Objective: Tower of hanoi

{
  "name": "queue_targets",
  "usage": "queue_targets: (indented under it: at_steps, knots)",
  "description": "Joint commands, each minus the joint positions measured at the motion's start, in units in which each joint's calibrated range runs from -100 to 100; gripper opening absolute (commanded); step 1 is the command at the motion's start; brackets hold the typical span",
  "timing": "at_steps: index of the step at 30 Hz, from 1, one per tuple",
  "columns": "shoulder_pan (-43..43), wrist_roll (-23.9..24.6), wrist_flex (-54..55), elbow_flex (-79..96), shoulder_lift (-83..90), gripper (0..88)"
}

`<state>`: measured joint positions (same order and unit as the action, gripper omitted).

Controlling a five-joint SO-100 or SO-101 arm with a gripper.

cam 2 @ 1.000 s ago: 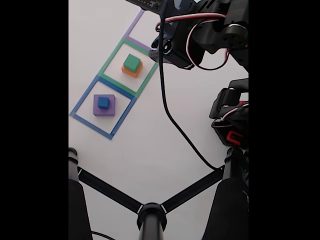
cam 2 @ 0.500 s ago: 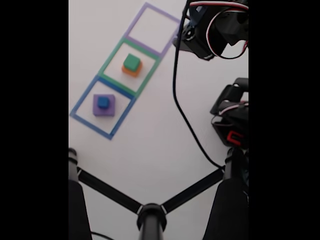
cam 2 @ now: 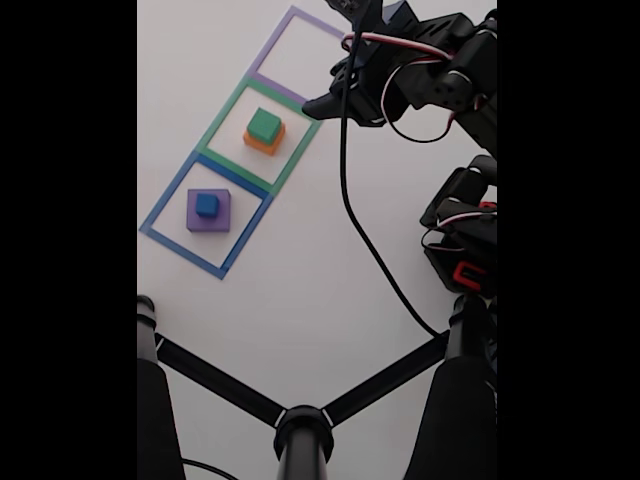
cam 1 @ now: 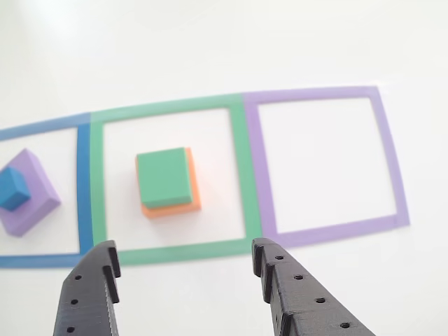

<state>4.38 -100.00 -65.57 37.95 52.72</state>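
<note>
While the gripper [cam 1: 185, 262] was held with fingers spread and empty, the green block [cam 1: 164, 177] was found stacked on the orange block [cam 1: 175, 206], the blue block [cam 1: 12, 189] on the purple block [cam 1: 31, 203].

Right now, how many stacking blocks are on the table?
4, in two stacks. The green block sits on the orange block inside the green tape square. The blue cube sits on the purple block inside the blue tape square.

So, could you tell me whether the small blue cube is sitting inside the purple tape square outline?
No, the small blue cube sits on the flat purple block inside the blue tape outline.
</note>
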Motion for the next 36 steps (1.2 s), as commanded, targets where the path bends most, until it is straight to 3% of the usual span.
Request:
queue_targets:
  at_steps: [1, 15, 24, 36]
  knots:
    - [-0.15, 0.00, 13.89, 9.26, 1.52, 25.2]
    - [-0.76, 0.00, 65.04, 40.61, -3.36, 32.2]
    - [-1.37, 0.00, 85.93, 49.06, -12.82, 31.8]
    - [-3.50, 0.00, 109.16, 46.42, -36.62, 31.2]
